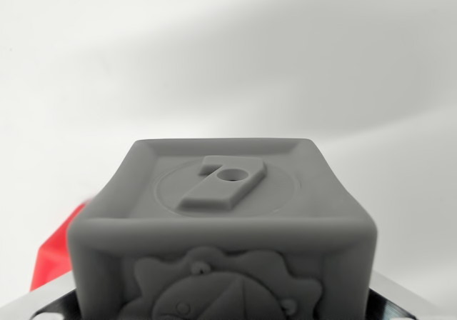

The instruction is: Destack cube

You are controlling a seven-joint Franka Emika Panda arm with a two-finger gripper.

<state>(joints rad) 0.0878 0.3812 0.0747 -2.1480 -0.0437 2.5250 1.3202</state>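
Closest to the camera sat a gray cube (221, 227), soft and matte like rubber, with rounded edges, a raised 7 in a circle on its top face and an embossed gear-like figure on its near side. Shiny metal tool (221, 307) fingers (50, 300) flanked it left and right, apparently clamped. Something red (53, 252) showed behind on the left. White surface (228, 56) stretched beyond.
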